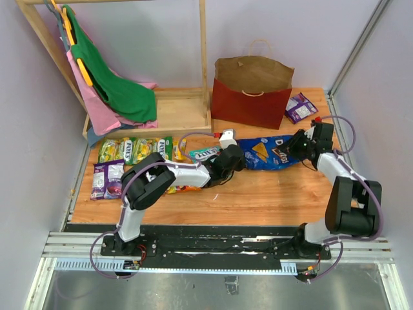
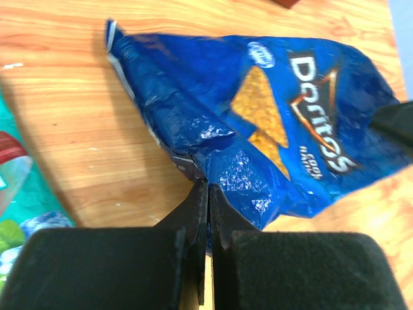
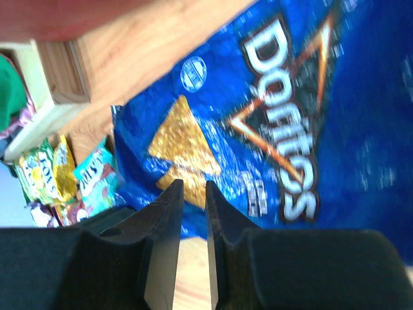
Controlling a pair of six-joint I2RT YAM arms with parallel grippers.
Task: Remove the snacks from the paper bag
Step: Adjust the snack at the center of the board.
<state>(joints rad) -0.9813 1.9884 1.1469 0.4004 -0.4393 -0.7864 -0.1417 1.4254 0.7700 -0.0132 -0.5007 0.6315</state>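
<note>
The blue Doritos bag [image 1: 268,155] is between my two grippers, its left end held up off the wooden table. My left gripper [image 1: 235,158] is shut, pinching the crumpled left edge of the Doritos bag [image 2: 277,110] at its fingertips [image 2: 208,187]. My right gripper [image 1: 298,145] is at the bag's right end; in the right wrist view [image 3: 191,187] its jaws stand a narrow gap apart, empty, just above the Doritos bag [image 3: 290,116]. The paper bag [image 1: 251,90] stands upright at the back, dark red below, brown above. Several candy packets [image 1: 129,152] lie in a row at the left.
A purple packet [image 1: 301,106] lies right of the paper bag and another [image 1: 106,179] at the left edge. A wooden rack [image 1: 193,110] with green [image 1: 122,90] and pink cloths stands back left. A teal packet [image 2: 26,187] lies close to my left gripper.
</note>
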